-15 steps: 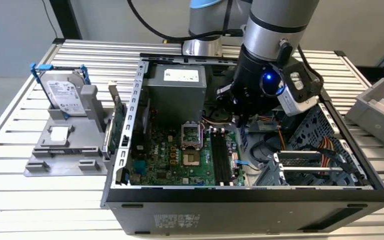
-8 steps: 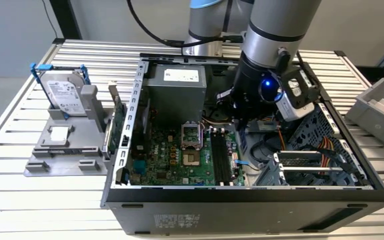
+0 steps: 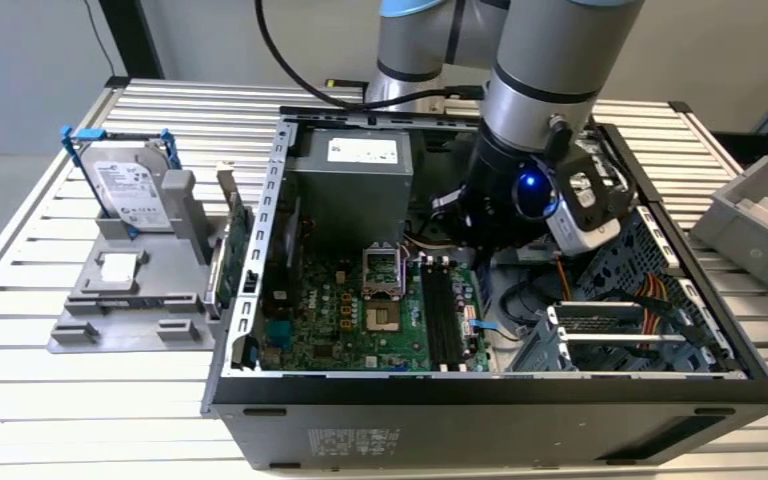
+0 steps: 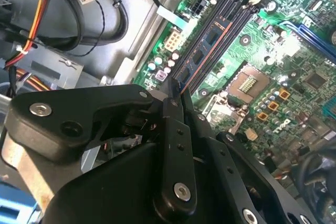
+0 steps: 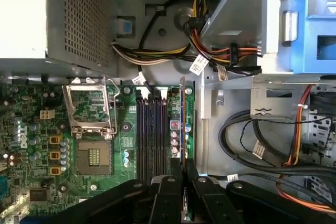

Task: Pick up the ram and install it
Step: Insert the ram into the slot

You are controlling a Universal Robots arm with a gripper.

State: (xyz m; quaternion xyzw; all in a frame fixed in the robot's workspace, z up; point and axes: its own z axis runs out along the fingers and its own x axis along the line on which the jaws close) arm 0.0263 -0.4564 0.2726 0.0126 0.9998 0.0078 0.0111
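Ram (image 5: 182, 119) held edge-on in gripper (image 5: 182, 170), over the motherboard.
Gripper clamped on the ram's middle; ram runs along the memory slots (image 5: 152, 129), on their side away from the CPU socket (image 5: 94, 156).

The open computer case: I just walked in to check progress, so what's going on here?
The robot arm reaches into the open computer case. Its gripper is closed on a RAM stick, held edge-on beside the memory slots on the motherboard. Whether it is seated in a slot cannot be told.
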